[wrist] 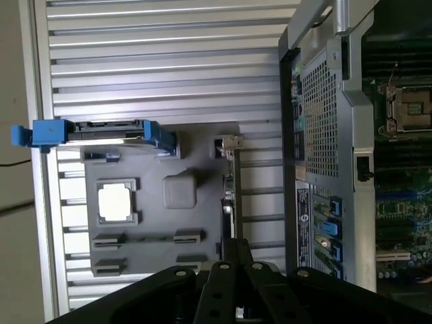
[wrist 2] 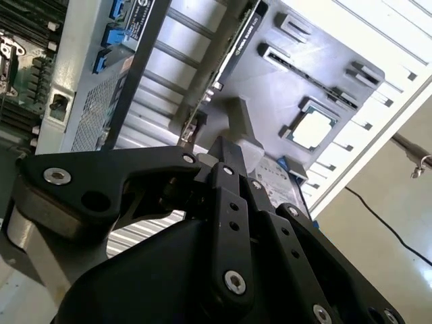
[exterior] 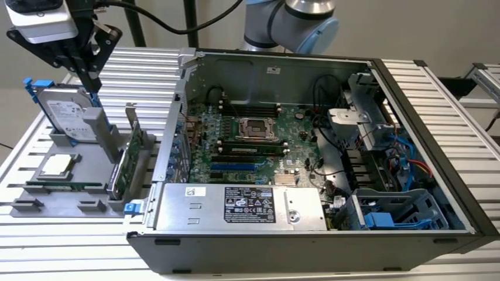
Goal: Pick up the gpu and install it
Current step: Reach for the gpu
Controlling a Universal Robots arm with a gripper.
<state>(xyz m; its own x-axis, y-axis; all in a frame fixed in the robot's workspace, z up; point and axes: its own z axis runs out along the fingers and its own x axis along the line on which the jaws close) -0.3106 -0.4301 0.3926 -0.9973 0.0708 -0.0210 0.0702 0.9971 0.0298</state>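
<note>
Gripper (exterior: 95, 85) pinched closed on nothing, hanging above the tray (exterior: 43, 193) near its hard drive (exterior: 67, 117) end. Gpu (exterior: 129, 161) stands on edge in a tray slot, on the tray side nearest the case (exterior: 312, 252), not touched by the gripper.

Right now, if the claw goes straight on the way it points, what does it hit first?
Probably the top edge of the gpu: in the first wrist view the claw lines up with it. Depth is unclear, and the grey post beside it sits close to that line.
</note>
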